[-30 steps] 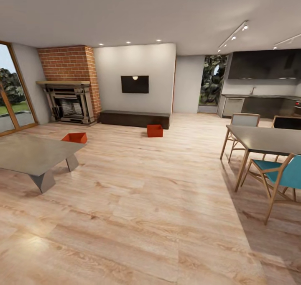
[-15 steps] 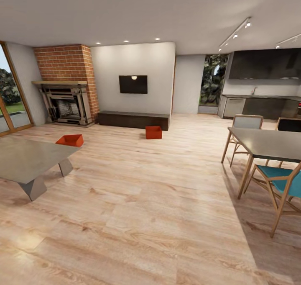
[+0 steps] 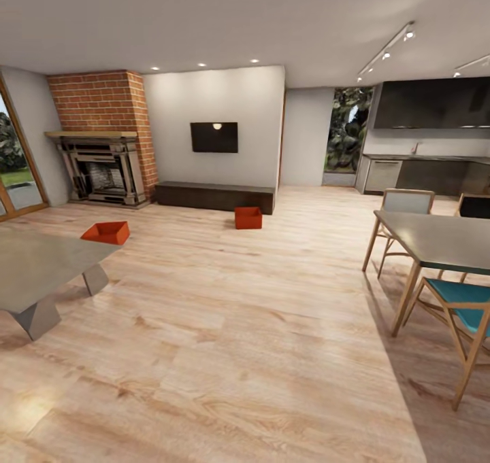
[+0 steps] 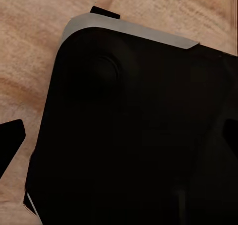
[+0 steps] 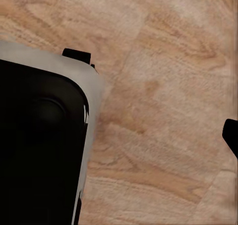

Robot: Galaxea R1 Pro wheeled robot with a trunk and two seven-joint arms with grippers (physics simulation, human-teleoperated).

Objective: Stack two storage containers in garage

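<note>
Head view advanced; 2 storage containers (image 3: pixel 105 232) (image 3: pixel 248 217) nearer; claw states indiscernible.

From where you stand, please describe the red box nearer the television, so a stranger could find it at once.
Look at the white wall with the black television; a long dark bench runs below it. The red box sits on the wood floor just before the bench's right end. Unlike the other red box behind the grey table, it stands in the open.

Light wood-plank floor (image 3: pixel 224 327) runs to a cream wall (image 3: pixel 224 103) bearing a black TV (image 3: pixel 214 137). Brick fireplace (image 3: pixel 99 143) stands left; dining table (image 3: pixel 435 238) right.
</note>
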